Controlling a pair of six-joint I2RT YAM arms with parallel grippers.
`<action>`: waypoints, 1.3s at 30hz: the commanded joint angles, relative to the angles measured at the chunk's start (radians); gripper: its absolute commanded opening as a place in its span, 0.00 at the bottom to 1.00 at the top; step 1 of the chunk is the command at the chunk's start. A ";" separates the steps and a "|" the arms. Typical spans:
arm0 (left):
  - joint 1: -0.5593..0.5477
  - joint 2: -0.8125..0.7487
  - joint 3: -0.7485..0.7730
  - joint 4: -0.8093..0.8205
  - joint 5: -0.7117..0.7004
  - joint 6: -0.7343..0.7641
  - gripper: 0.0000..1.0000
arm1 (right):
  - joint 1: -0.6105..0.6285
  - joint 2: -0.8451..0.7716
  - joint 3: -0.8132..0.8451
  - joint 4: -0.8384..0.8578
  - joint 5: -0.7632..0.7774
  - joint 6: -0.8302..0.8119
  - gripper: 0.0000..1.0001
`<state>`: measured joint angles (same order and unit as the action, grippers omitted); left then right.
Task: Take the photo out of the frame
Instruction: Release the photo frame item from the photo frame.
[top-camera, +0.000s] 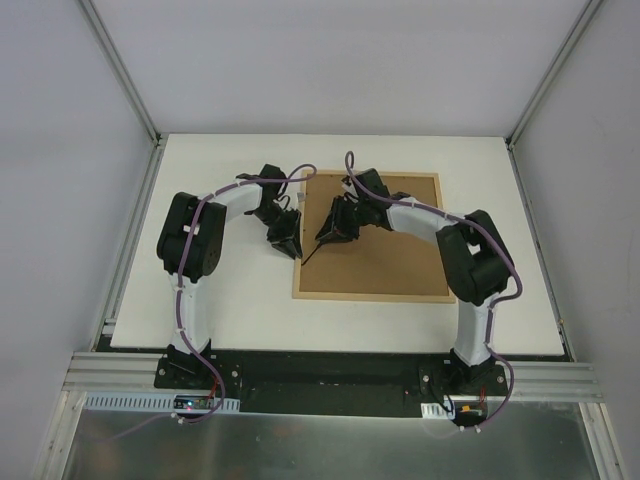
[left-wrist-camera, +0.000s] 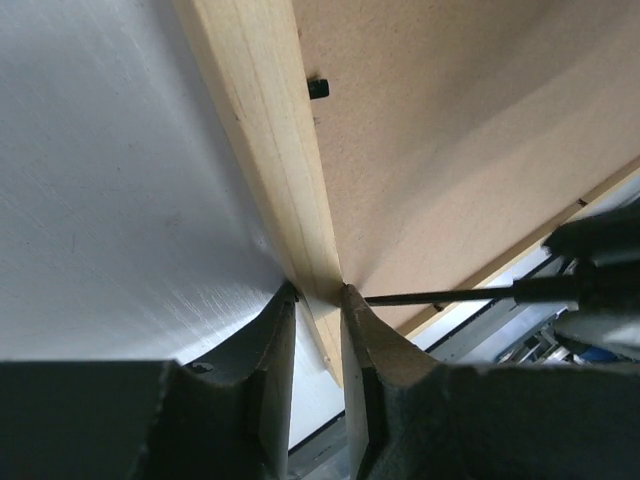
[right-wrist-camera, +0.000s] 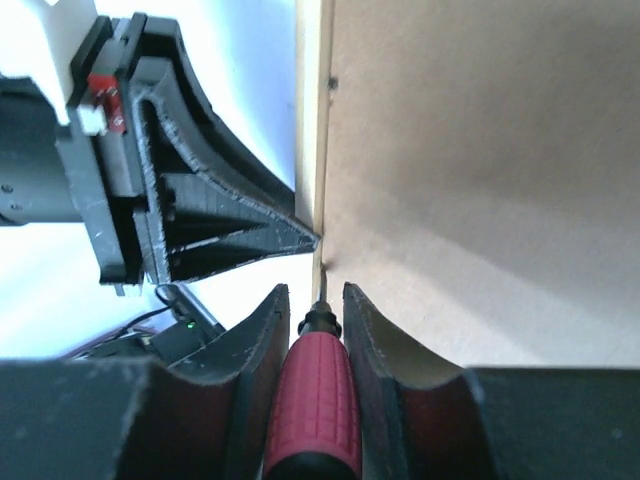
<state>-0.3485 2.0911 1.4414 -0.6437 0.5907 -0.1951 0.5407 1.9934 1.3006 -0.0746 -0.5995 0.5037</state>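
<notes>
The frame (top-camera: 390, 265) lies face down on the white table with its brown fibreboard back up. The photo is hidden under the back. My left gripper (top-camera: 290, 245) is shut on the frame's left light-wood rail (left-wrist-camera: 265, 130), one finger on each side of it (left-wrist-camera: 318, 292). My right gripper (top-camera: 330, 228) is shut on a red-handled screwdriver (right-wrist-camera: 315, 400). Its thin black shaft (left-wrist-camera: 440, 295) reaches the inner edge of that same rail, right beside the left fingers (right-wrist-camera: 240, 245). The left gripper also shows in the right wrist view (right-wrist-camera: 315, 290).
A small black retaining tab (left-wrist-camera: 318, 88) sits on the back next to the rail, farther along. The table (top-camera: 230, 300) is bounded by white walls and metal posts. The frame's right rail (top-camera: 441, 240) lies under the right arm.
</notes>
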 joint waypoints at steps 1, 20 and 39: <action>-0.027 -0.002 -0.009 0.030 -0.147 0.014 0.20 | 0.123 -0.078 0.072 -0.267 0.134 -0.045 0.00; 0.065 0.003 0.045 0.026 -0.014 0.091 0.31 | -0.120 0.027 0.276 -0.238 -0.203 -0.183 0.00; 0.102 0.124 0.177 0.047 0.166 0.071 0.39 | -0.134 0.352 0.502 -0.107 -0.244 -0.116 0.00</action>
<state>-0.2367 2.1921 1.6001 -0.6003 0.7261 -0.1261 0.3939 2.3405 1.7744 -0.2199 -0.8234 0.3809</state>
